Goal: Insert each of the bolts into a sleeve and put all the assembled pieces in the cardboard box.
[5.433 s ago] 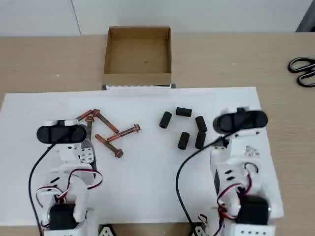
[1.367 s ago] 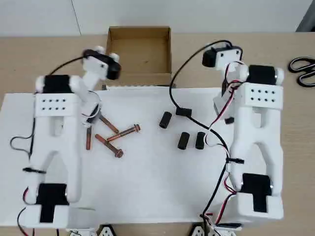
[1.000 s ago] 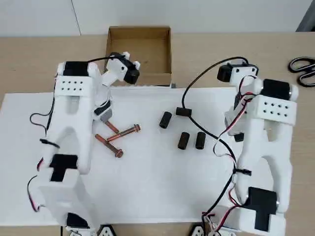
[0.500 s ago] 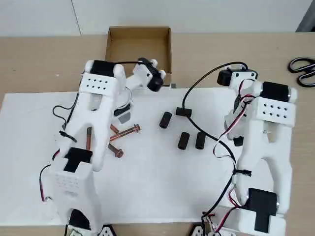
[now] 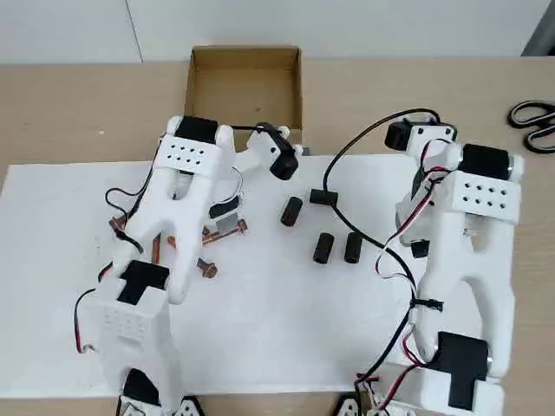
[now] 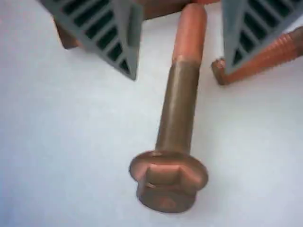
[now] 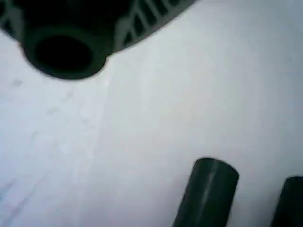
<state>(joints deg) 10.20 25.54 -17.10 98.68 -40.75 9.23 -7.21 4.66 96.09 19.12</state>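
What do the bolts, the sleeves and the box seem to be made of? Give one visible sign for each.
Bolts: likely metal with a coppery, slightly shiny finish; hexagonal flanged head.
Sleeves: matt black hollow tubes, perhaps rubber or plastic; the look leaves it open.
Box: brown cardboard, matt, with folded walls.

We look down on a light wooden table (image 5: 87, 104) set against a white wall (image 5: 364, 22), a large white paper sheet (image 5: 277, 338) spread across it under even light. Black-handled scissors (image 5: 531, 126) lie near the table's edge, off the sheet.
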